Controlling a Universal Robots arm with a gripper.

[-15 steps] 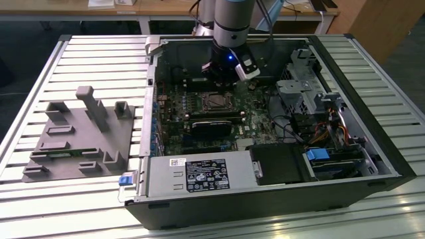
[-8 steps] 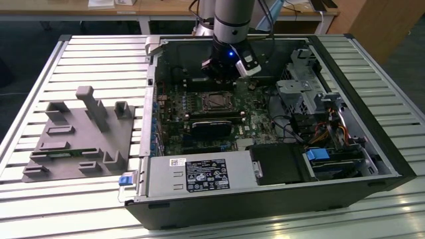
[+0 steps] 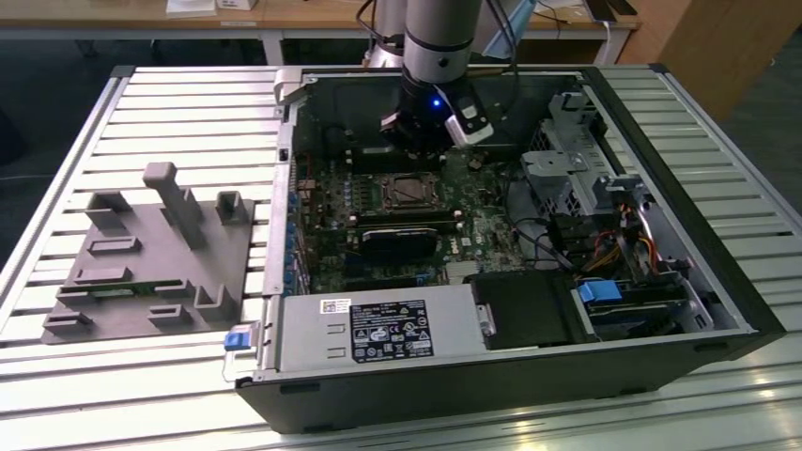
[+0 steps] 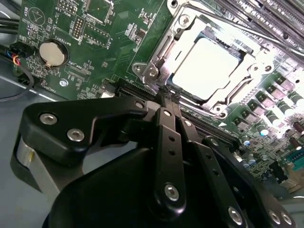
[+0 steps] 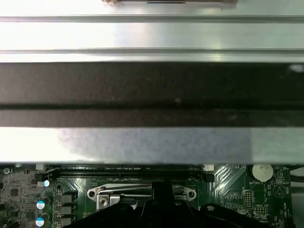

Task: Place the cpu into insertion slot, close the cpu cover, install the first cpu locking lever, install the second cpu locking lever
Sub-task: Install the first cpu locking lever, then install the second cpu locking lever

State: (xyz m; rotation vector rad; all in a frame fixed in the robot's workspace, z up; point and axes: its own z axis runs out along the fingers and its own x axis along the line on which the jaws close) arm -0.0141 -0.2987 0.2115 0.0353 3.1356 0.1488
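Open computer case (image 3: 501, 376) lying on a slatted metal counter (image 3: 176, 103), green motherboard (image 3: 338, 188) facing up inside. Near the motherboard's middle, the insertion slot (image 3: 410, 192), with the cpu (image 4: 209, 66) already seated in it, pale silvery face up. Around the chip, the cpu cover (image 4: 247, 80), a grey metal frame lying flat over the chip's edges. Along one side of the socket, a thin metal locking lever (image 4: 159, 54). Just beyond the socket toward the case's back wall, the end effector (image 3: 420, 141) hanging from the arm, black fingers (image 4: 166, 118) drawn together to a narrow tip at the edge of the cover, nothing visibly gripped. Round coin battery (image 4: 51, 53) on the motherboard, well apart from the socket. Outside the case, a grey fixture block (image 3: 150, 254) on the counter.
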